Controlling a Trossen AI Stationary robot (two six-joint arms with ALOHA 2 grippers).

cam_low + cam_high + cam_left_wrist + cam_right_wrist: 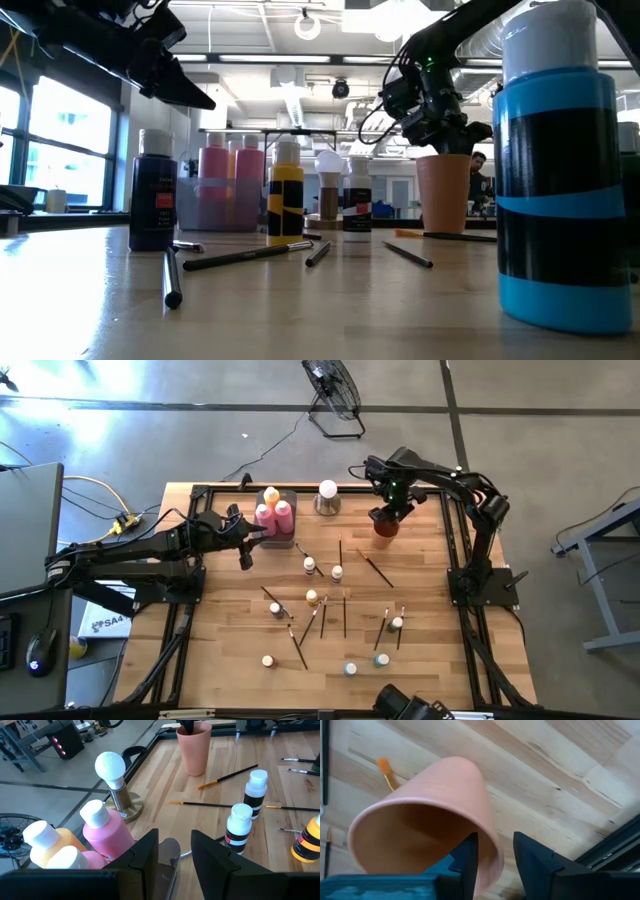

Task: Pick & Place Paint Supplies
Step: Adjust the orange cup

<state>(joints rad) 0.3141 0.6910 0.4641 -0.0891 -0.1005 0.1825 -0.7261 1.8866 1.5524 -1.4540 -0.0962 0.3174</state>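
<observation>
The left arm reaches in from the left edge toward the far left of the tabletop, its tool (243, 540) held level with fingers (145, 855) parted. The right arm bends in over the far right, its tool (388, 515) pointing down, fingers (470, 852) slightly apart.

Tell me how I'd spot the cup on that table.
Look along the far edge of the wooden table, under the right gripper. Beside the white ball on a metal base stands a plain terracotta-orange tapered cup: the only open, capless container there.
</observation>
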